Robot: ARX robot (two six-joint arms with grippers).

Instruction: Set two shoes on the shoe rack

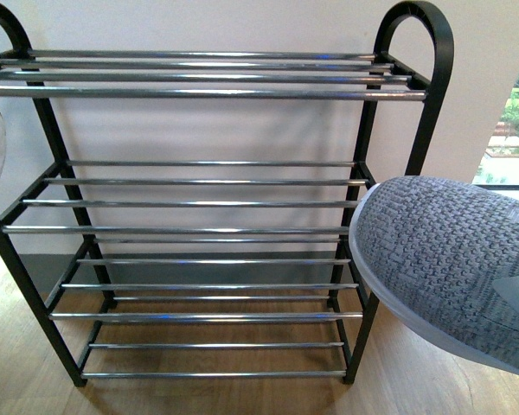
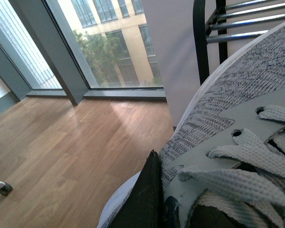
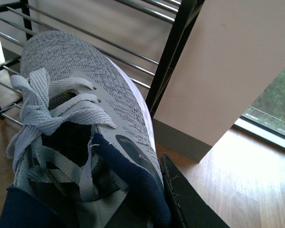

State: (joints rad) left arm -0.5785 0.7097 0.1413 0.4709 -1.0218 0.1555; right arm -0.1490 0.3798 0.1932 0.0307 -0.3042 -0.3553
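I judge this to be the carry-in step: both shoes are off the light wooden floor (image 2: pixel 61 142), and neither sits on the black metal-framed shoe rack (image 1: pixel 208 92) with arched posts and four tiers of chrome bars.

My right claw (image 3: pixel 166 209) is clenched on the collar of a grey knit lace-up sneaker with a thick white sole (image 1: pixel 450 259). One black finger (image 3: pixel 183 199) presses its outer side; the other I cannot see. This right-hand sneaker hangs with its toe just in front of the rack's right post, level with the middle tiers and mostly outside the frame.

My left claw (image 2: pixel 173 213) grasps the matching grey knit sneaker (image 2: pixel 247 85) the same way, beside the rack's left post. In the front view this left-hand sneaker is only a sliver at the edge.

Next, I think each shoe has to swing inward past its post, toe towards the wall. It then has to come down flat so the sole spans several bars before I let go. The bars are thin and spaced apart, so a tilted sole could catch or tip.

The knit looks soft, the laces are loose and pale, and the lining is dark.
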